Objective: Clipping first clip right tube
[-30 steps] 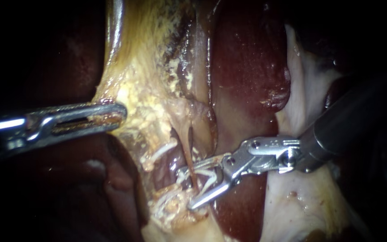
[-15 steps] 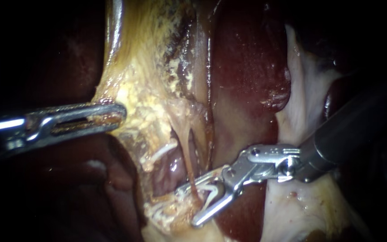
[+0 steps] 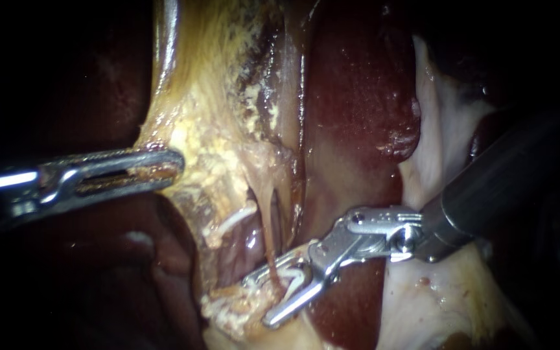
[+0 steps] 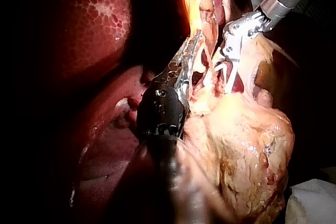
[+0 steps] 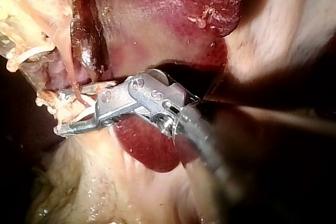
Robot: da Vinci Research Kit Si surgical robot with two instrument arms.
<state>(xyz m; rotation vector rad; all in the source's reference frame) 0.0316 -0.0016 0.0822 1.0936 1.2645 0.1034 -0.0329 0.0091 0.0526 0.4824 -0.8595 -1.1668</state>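
In the endoscope view a thin reddish tube [image 3: 269, 243] runs down from the yellowish fatty tissue [image 3: 218, 149]. My right instrument [image 3: 260, 301] comes in from the right with its jaws open. A white clip [image 3: 291, 283] sits between them, and the upper jaw crosses the tube's lower end. The right wrist view shows the same open jaws [image 5: 59, 113] with the tube [image 5: 68, 72] reaching down to them. My left instrument [image 3: 173, 163] is shut on the edge of the yellowish tissue and holds it out to the left. The left wrist view shows that grip [image 4: 195, 43] too.
Dark red liver [image 3: 358, 97] lies behind the tube and under my right instrument's shaft. Pale white tissue [image 3: 442, 129] sits at the right. White stringy strands [image 3: 234, 310] lie at the tube's base. In the left wrist view the yellowish gallbladder [image 4: 247, 150] lies beside my left instrument.
My right instrument's open jaws have slid down and to the left along the tube, nearer its base. The tube now looks more stretched. My left instrument has not moved.
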